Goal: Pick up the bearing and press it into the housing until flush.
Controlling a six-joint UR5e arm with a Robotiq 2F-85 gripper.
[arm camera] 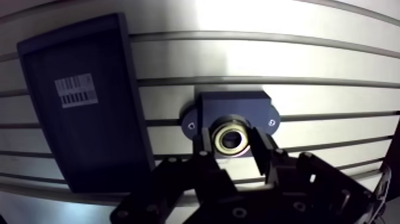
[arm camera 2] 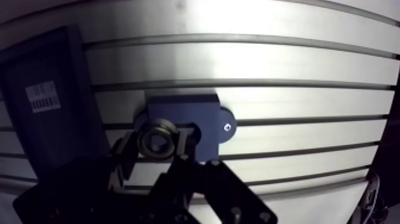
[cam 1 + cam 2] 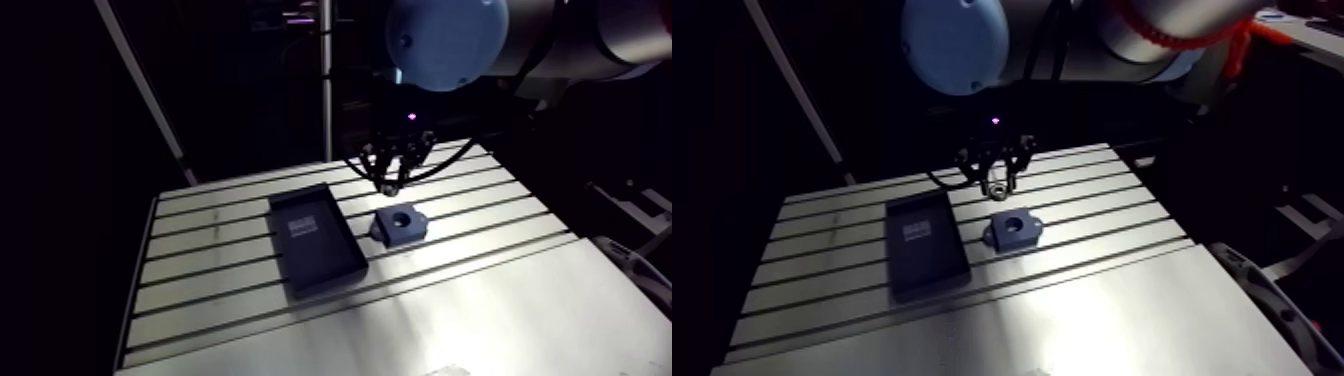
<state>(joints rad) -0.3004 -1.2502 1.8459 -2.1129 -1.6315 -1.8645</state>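
A metal ring bearing with a brassy inner race is pressed between the two fingers of my gripper, which is shut on it. Under and just ahead of the bearing in the wrist view sits the dark blue housing, a block with a screw ear on each side. In the arm view the housing rests on the slotted table with its round bore showing empty. There the gripper hangs a little above and behind it.
A shallow black tray bearing a white barcode label lies on the table close beside the housing, with a narrow strip of table between them. The table's front and right edges lie further out in the arm view.
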